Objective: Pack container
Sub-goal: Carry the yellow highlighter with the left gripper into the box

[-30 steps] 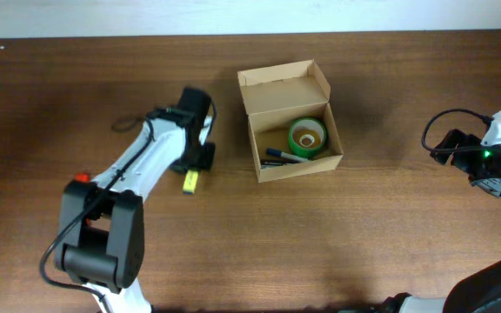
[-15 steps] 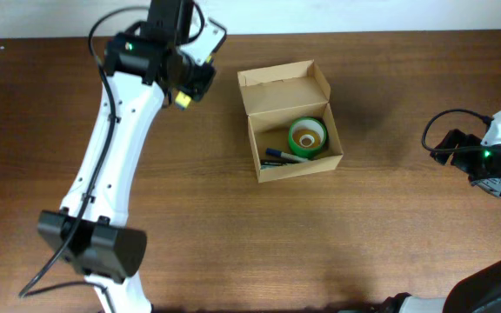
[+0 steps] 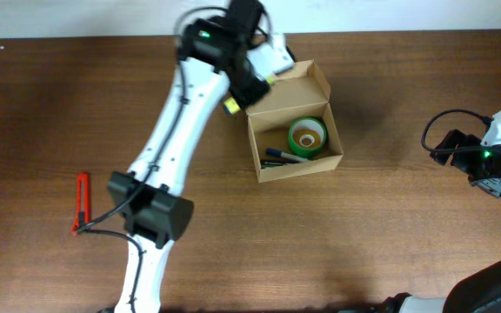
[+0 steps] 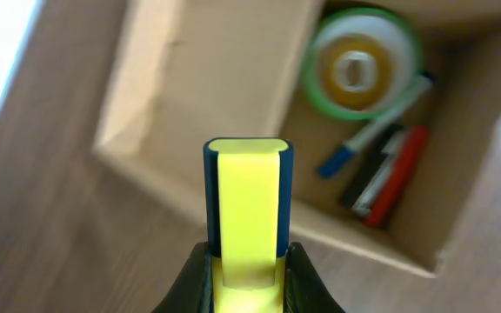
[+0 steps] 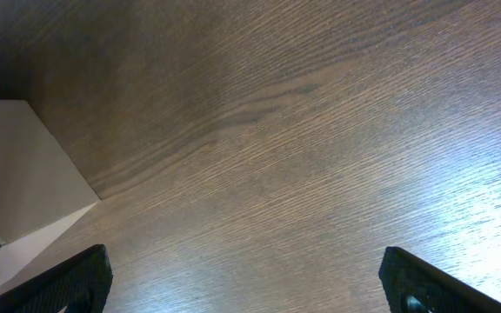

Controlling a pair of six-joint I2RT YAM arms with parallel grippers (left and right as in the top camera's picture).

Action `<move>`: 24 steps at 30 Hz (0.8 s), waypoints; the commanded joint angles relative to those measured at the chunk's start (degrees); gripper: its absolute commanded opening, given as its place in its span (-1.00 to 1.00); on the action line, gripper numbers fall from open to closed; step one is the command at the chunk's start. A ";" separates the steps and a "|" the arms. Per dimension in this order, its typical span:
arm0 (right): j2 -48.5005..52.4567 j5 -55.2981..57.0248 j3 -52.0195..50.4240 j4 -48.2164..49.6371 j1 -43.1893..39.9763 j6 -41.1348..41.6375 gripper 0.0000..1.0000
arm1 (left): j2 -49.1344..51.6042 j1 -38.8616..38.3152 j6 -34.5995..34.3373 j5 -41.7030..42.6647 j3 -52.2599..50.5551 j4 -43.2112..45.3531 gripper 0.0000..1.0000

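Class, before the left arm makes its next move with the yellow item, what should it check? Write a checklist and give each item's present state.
1. Left jaws shut firmly on the yellow item: ok.
2. Box flap open: ok.
3. Yellow item above the opening: not ok; it hangs beside the flap, off to one side of the opening.
4. Room inside beside the tape roll and blue marker: ok, some bare floor shows.
5. Right jaws open and well away from the box: ok.
6. Nothing else waiting outside the box: not ok; a red tool lies on the table.
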 commanded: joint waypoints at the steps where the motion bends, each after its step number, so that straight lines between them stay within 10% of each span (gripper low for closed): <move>1: 0.20 -0.57 0.02 -0.11 -0.09 -0.35 0.99 | 0.66 -3.21 5.75 1.46 1.60 -1.20 -0.97; 24: 0.20 -2.03 0.02 -0.50 -0.09 -0.33 0.99 | 3.87 -9.66 10.97 1.51 -13.38 3.69 -0.97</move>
